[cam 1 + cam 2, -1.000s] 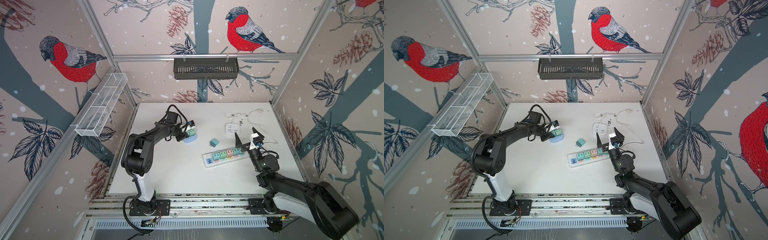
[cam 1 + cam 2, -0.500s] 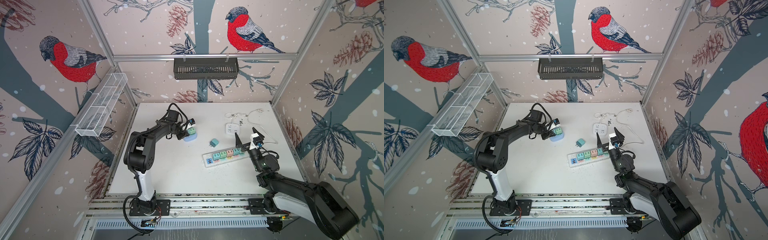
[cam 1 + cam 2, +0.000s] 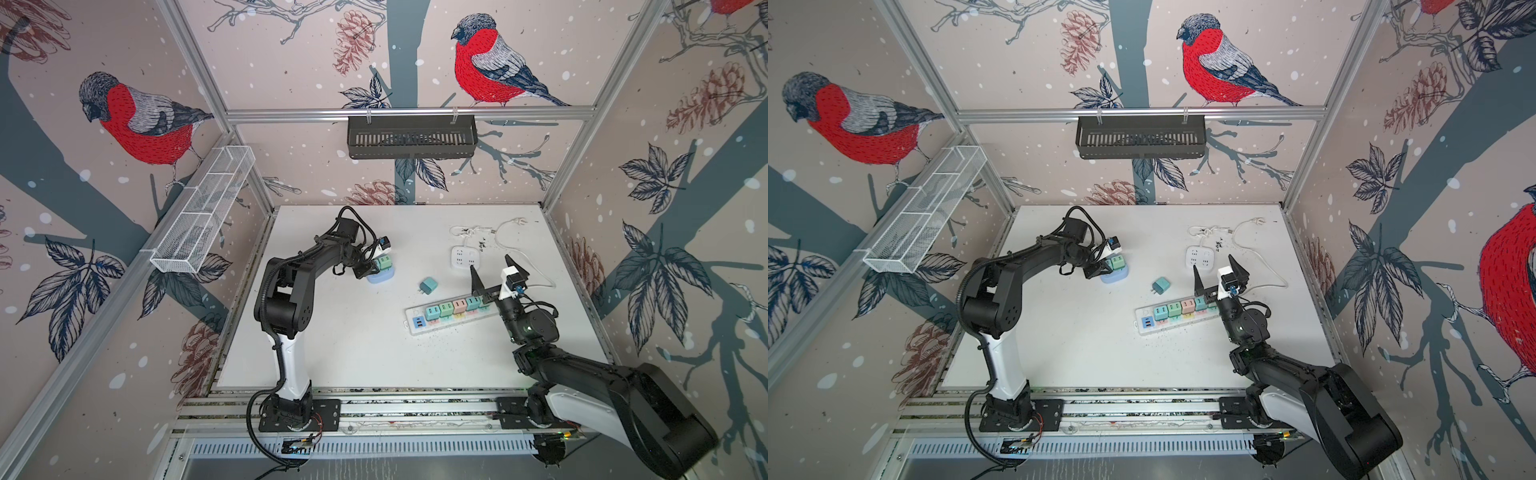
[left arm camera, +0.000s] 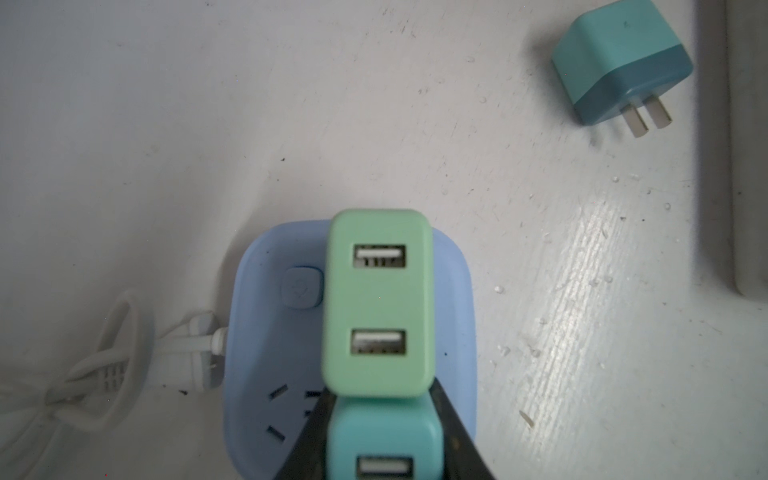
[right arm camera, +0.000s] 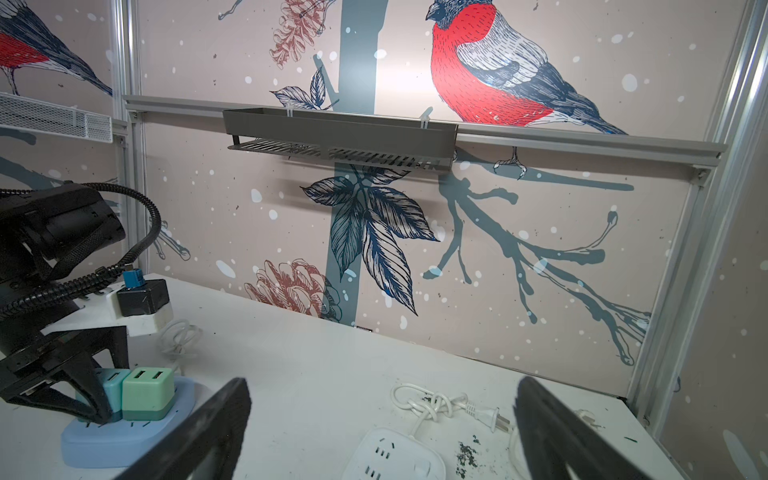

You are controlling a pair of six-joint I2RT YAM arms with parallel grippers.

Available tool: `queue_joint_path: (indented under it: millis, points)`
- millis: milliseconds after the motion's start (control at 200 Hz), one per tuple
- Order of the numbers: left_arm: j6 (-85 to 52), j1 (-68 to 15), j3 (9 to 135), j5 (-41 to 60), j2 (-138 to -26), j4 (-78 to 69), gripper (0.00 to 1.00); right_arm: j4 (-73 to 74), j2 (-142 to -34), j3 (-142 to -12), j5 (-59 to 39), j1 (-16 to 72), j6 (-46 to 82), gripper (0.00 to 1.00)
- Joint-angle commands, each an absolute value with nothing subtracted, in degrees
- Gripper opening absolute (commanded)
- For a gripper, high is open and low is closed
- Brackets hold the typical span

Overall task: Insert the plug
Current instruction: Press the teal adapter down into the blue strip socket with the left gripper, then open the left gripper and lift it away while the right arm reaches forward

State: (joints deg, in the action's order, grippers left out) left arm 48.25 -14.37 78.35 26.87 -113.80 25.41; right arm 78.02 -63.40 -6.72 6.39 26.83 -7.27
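The teal plug is clamped by the left gripper on the blue socket; the right gripper is spread apart.

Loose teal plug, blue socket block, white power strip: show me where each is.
Loose teal plug (image 4: 619, 62): left wrist view, its lighter body.
Blue socket block (image 4: 257, 332): left wrist view, bare face near its button.
White power strip (image 3: 411, 322): in a top view, its bare end.

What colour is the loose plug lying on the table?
Teal plug, darker near its prongs; left wrist view.
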Motion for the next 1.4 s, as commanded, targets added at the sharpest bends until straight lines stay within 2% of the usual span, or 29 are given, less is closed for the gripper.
queue_joint_path:
  millis: [0, 235, 340, 345, 350, 355, 360, 370, 380, 390, 570, 730, 795, 891, 996, 1036, 1131, 1266, 1331, 1396]
  points:
    - [48.75, -14.35, 77.57, 24.72, -113.72, 34.34, 0.00, 78.67, -63.33, -6.81, 6.08, 26.71, -6.37, 1.00]
    - [47.43, -13.40, 75.29, 24.38, -110.31, 34.54, 0.00, 78.75, -63.60, -6.87, 6.05, 26.54, -6.23, 1.00]
    - [45.98, -13.43, 73.08, 23.45, -107.49, 30.27, 0.18, 78.66, -63.76, -6.97, 6.03, 26.54, -6.06, 1.00]
    - [45.97, -13.39, 72.93, 23.50, -107.31, 30.03, 0.23, 78.62, -63.74, -6.95, 6.09, 26.50, -6.06, 1.00]
    - [45.93, -13.38, 72.85, 23.57, -107.18, 29.91, 0.31, 78.64, -63.73, -6.99, 6.12, 26.48, -6.06, 1.00]
    - [45.90, -13.41, 72.72, 23.61, -107.03, 29.59, 0.47, 78.61, -63.73, -7.01, 6.14, 26.47, -6.02, 1.00]
    - [45.89, -13.43, 72.62, 23.62, -106.86, 29.34, 0.72, 78.59, -63.72, -7.02, 6.19, 26.42, -6.00, 1.00]
    - [45.84, -13.40, 72.47, 23.66, -106.59, 28.93, 0.89, 78.58, -63.81, -7.12, 6.23, 26.45, -5.98, 1.00]
    - [45.69, -13.37, 72.24, 23.82, -106.34, 28.59, 0.96, 78.62, -63.81, -7.12, 6.35, 26.41, -5.91, 1.00]
    - [45.52, -13.43, 72.05, 23.93, -105.93, 27.98, 0.98, 78.63, -63.90, -7.23, 6.51, 26.33, -5.78, 1.00]
    - [42.10, -13.36, 69.43, 25.02, -99.24, 20.44, 0.98, 77.70, -65.82, -8.96, 10.40, 23.50, -0.13, 1.00]
    - [31.97, -13.67, 64.78, 22.95, -87.61, 8.30, 0.98, 76.23, -66.34, -9.34, 3.03, 13.59, 14.00, 0.98]
    - [24.97, -13.63, 59.94, 22.68, -80.99, -2.35, 0.98, 75.09, -67.65, -10.20, -0.73, 8.60, 20.87, 0.94]
    - [11.46, -13.65, 47.80, 19.36, -72.07, -25.54, 0.98, 73.83, -71.18, -11.97, -3.92, 3.71, 28.07, 0.89]
    - [-0.98, -13.71, 33.96, 15.42, -66.44, -52.02, 0.98, 69.87, -76.09, -16.19, -10.31, 0.61, 31.93, 0.86]
    - [-5.34, -13.58, 30.49, 12.80, -65.54, -56.14, 0.98, 66.55, -77.48, -18.77, -13.16, 0.35, 31.65, 0.86]
    - [-10.62, -13.57, 28.37, 6.69, -65.30, -55.60, 0.98, 57.70, -79.97, -24.26, -15.27, 0.71, 30.96, 0.84]
    - [-9.53, -13.62, 28.66, 6.40, -65.88, -49.33, 0.98, 48.69, -82.59, -29.09, -13.87, 1.13, 30.81, 0.84]
    - [-9.85, -13.58, 25.69, 5.49, -65.32, -53.31, 0.98, 45.14, -84.16, -30.96, -13.56, 1.58, 30.59, 0.84]
    - [-14.04, -13.59, 21.50, 0.29, -64.96, -60.90, 0.98, 42.22, -86.16, -33.05, -13.22, 2.08, 30.68, 0.84]
